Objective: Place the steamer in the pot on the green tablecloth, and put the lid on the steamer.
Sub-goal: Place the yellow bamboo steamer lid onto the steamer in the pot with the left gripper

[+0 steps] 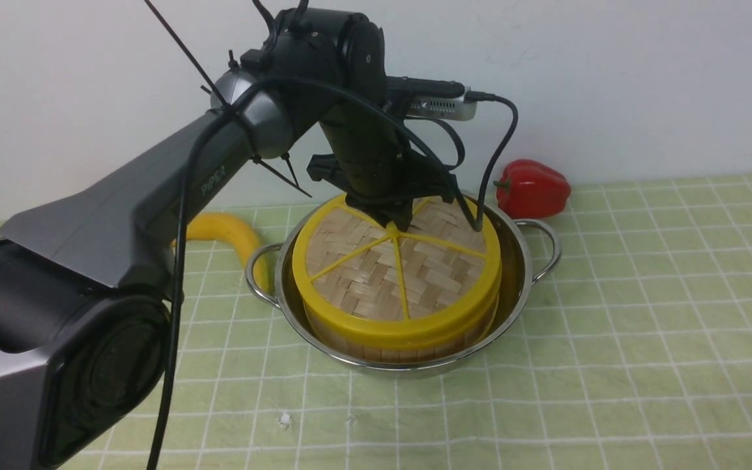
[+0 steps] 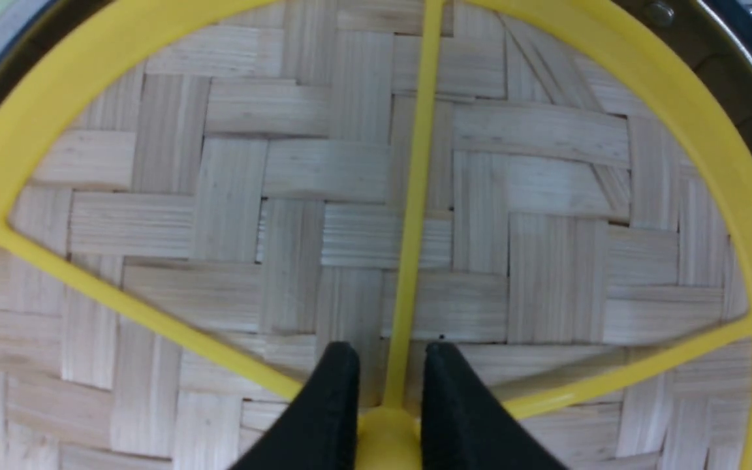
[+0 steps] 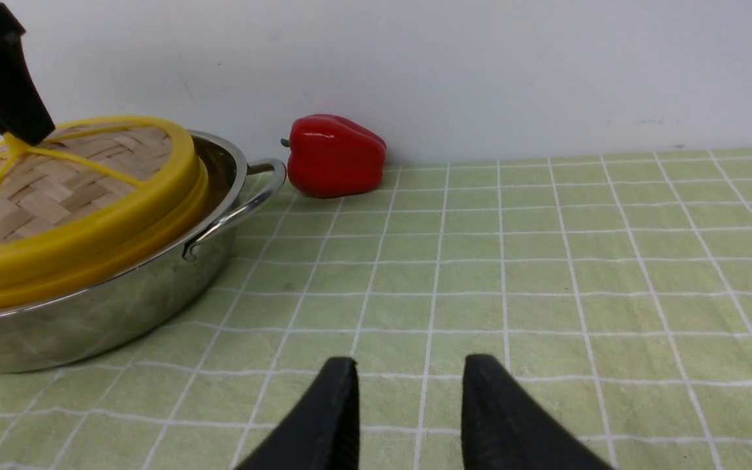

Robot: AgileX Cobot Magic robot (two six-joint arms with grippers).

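The steel pot stands on the green tablecloth with the steamer inside it; only the steamer's pale wall shows. The woven lid rests on top of the steamer, tipped slightly up at the back. My left gripper reaches down onto the lid's centre. In the left wrist view the left gripper is shut on the lid, its fingers pinching the yellow hub and spoke. My right gripper hovers low over the cloth to the right of the pot, open and empty.
A red bell pepper lies by the wall just behind the pot's right handle. A yellow banana lies behind the pot's left handle, partly hidden by the left arm. The white wall runs along the back.
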